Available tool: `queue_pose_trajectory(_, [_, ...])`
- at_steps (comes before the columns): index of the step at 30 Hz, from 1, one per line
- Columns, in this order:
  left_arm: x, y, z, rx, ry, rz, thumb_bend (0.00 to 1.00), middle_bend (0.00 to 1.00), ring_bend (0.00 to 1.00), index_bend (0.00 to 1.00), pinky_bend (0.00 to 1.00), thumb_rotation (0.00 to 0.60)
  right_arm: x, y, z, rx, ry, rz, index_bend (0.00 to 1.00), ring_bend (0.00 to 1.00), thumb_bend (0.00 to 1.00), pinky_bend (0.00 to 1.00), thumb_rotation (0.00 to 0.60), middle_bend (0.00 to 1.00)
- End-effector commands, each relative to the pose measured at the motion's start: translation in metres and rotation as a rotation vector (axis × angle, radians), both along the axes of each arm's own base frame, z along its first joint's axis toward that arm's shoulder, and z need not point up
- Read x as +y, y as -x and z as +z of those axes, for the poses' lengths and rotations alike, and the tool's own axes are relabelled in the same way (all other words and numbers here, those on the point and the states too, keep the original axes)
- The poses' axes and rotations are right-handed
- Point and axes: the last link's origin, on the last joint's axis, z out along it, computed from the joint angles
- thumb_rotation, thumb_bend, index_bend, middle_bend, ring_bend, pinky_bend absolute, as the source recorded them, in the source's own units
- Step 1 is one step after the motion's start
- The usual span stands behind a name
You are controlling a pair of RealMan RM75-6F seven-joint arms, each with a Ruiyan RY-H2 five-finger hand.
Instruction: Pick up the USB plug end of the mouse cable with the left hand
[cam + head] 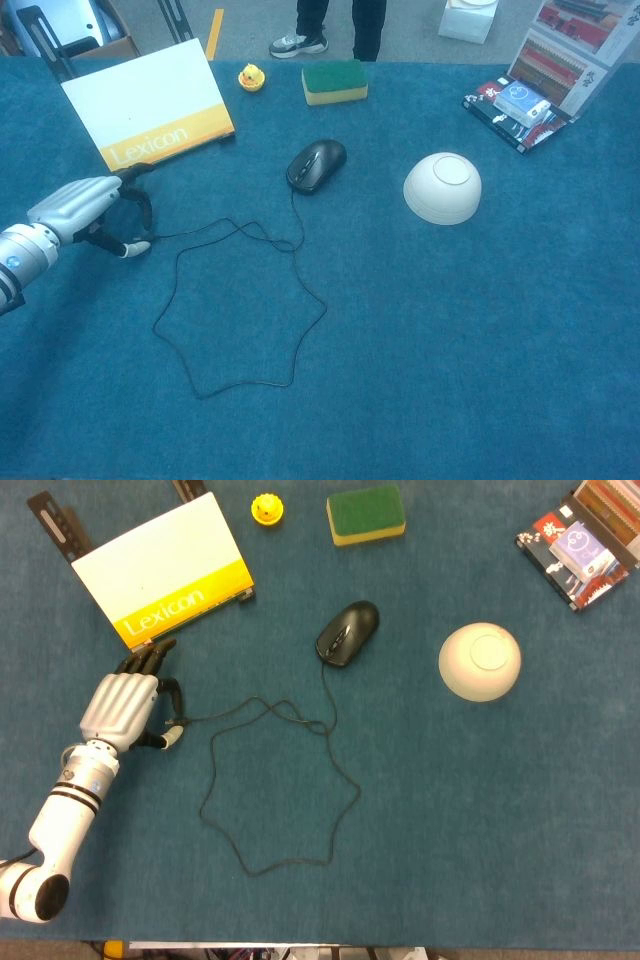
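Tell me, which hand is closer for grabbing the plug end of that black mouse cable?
The left hand: its fingers curl right at the thin black cable's plug end. No right hand shows in either view.

A white-and-yellow Lexicon book (163, 572) leans on a black stand (52, 522) beside a yellow rubber duck (265, 508) and green sponge (365, 513). An upturned white bowl (479, 661) sits near a boxed set (580, 542).
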Motion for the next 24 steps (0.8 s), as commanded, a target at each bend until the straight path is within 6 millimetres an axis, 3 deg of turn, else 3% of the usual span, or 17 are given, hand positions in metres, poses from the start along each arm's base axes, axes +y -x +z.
queue_pose_trajectory(1, [0.0001, 0.0004, 0.0, 0.001, 0.001, 0.001, 0.26, 0.0, 0.0, 0.54, 0.1, 0.6, 0.0001, 0.0001, 0.0, -0.001, 0.0, 0.0, 0.51, 0.2, 0.15, 0.11, 0.6, 0.31])
queue_pose_trajectory(24, [0.0029, 0.0037, -0.0018, 0.002, 0.024, 0.014, 0.33, 0.01, 0.0, 0.6, 0.1, 0.6, 0.0002, 0.0026, -0.0012, -0.008, -0.001, -0.006, 0.51, 0.2, 0.15, 0.11, 0.6, 0.31])
